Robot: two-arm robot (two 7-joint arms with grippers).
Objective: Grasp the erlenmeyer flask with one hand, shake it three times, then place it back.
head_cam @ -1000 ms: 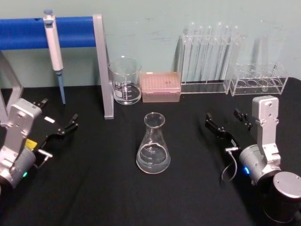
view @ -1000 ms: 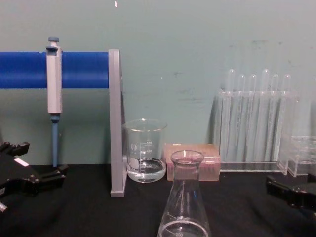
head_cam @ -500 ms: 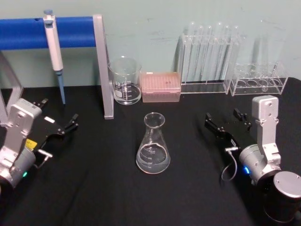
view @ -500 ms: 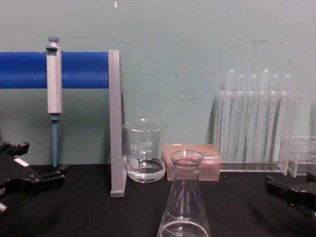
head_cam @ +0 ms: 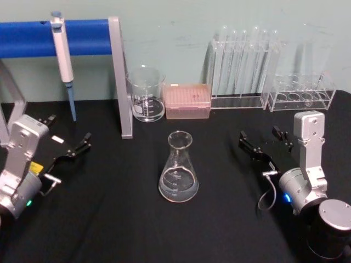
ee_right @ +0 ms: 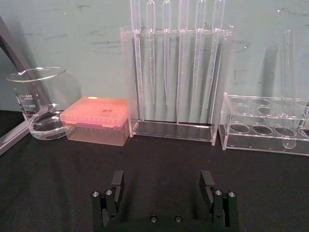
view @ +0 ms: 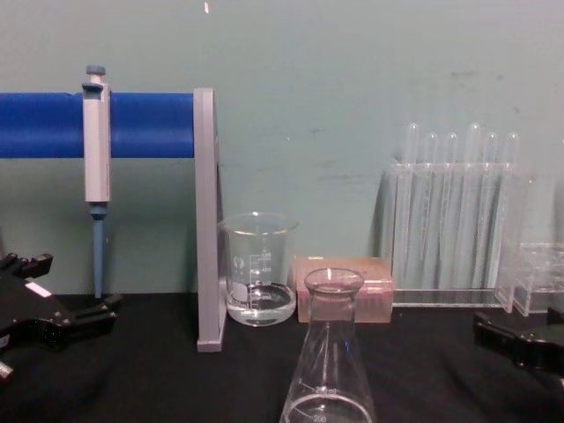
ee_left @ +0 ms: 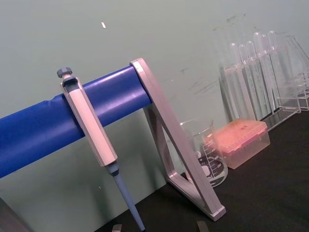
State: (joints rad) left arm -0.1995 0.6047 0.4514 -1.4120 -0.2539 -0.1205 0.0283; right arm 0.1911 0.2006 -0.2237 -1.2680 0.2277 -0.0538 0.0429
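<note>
No movement since earlier; upright erlenmeyer flask [head_cam: 178,169], a little clear liquid.

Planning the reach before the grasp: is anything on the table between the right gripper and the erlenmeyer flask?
Nothing visible: bare black table lies between the open right gripper and the erlenmeyer flask. The beaker stands farther back.

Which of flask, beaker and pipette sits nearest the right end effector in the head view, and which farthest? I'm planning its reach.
1. Flask: mid-table, on the inner side of the right end effector, nearest.
2. Beaker: at the back, beyond the flask.
3. Pipette: hanging on the blue stand, far left, farthest.
</note>
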